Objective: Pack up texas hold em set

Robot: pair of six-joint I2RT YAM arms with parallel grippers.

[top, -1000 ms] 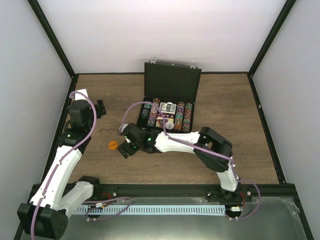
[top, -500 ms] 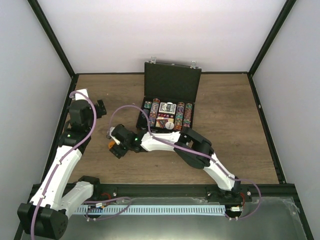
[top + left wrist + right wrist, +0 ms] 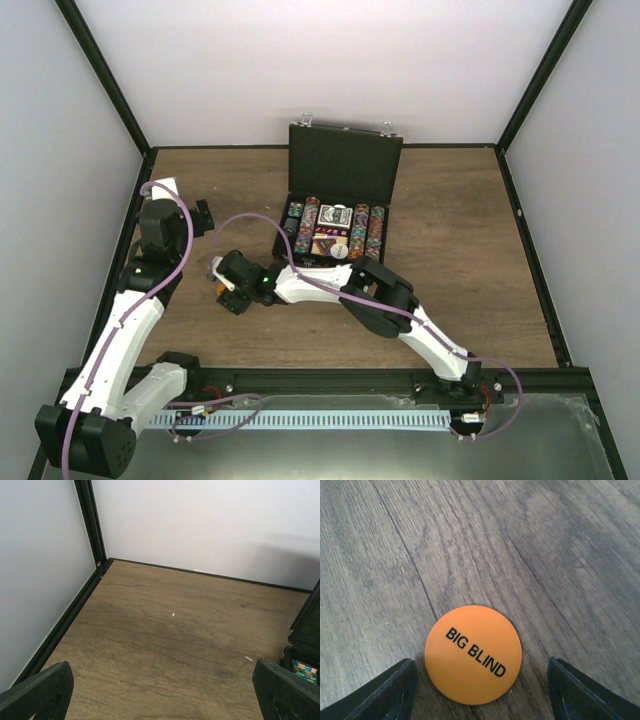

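The texas hold em set's black case [image 3: 345, 158] stands open at the back middle of the table, its lid up. Rows of multicoloured chips [image 3: 372, 232] and a card deck [image 3: 335, 216] fill its tray. An orange disc [image 3: 473, 654] marked BIG BLIND lies flat on the wood, left of the case. My right gripper [image 3: 481, 692] is low over it, open, with one dark finger on each side and a gap to the disc's rim. In the top view the right gripper [image 3: 226, 292] hides most of the disc. My left gripper [image 3: 162, 695] is open and holds nothing.
The left gripper [image 3: 201, 216] hovers near the left wall, pointing at the back left corner. The case's edge [image 3: 306, 627] with a chip [image 3: 305, 671] shows at the right of the left wrist view. Black frame rails run along the table's sides.
My right arm has stretched further left until its gripper is over the orange disc, and its jaws have drawn closer together. The left arm has stayed still.
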